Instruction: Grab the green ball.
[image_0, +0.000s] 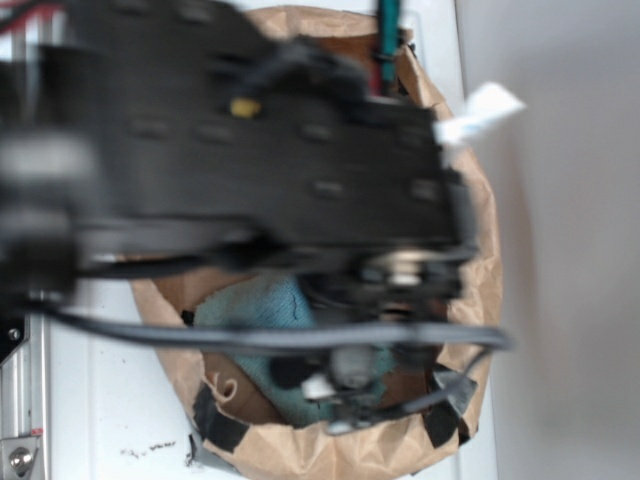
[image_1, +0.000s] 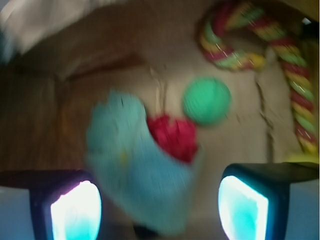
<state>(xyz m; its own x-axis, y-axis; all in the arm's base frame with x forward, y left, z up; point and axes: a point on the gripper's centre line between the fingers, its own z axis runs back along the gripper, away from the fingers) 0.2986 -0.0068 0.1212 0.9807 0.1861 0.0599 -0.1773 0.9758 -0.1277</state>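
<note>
Over a paper bag (image_0: 470, 250), seen from outside, the blurred arm (image_0: 250, 160) hides part of a teal cloth (image_0: 255, 305). From the wrist, the gripper (image_1: 160, 202) is open and empty; the green ball (image_1: 206, 101) lies ahead, beside a red thing (image_1: 175, 136) and near a rope (image_1: 260, 45).

- ball (image_1: 206, 101): small, round, mint-green, faintly ribbed, blurred
- lies free on brown paper, just right of a red object, below a coiled rope
</note>
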